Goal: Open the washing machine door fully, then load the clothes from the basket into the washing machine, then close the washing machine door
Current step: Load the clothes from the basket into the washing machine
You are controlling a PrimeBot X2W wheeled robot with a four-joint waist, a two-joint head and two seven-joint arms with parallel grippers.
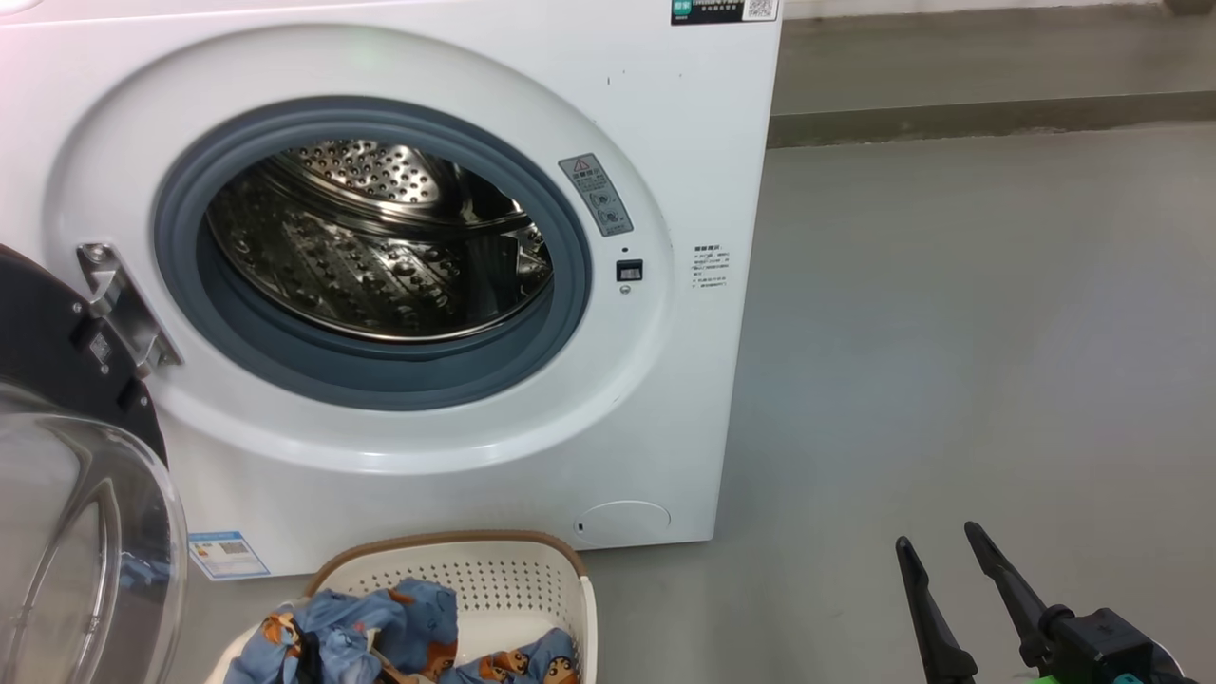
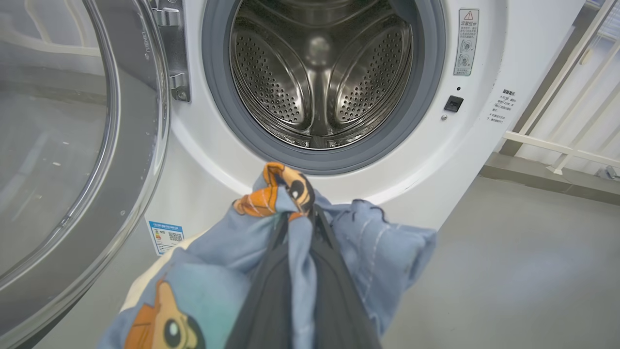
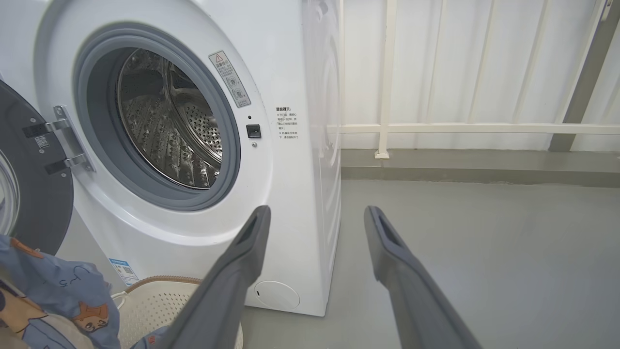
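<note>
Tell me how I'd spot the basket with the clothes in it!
Find the big white washing machine with its round door swung open. On the floor right before it sits the basket. It is cream, full of small holes, brown-rimmed, and holds blue bear-print clothes.

Laundry or utility area, I'd say. Big white washing machine in front of me on bare grey floor; right of the machine a white railing over a low kerb; laundry basket just in front of the machine.
</note>
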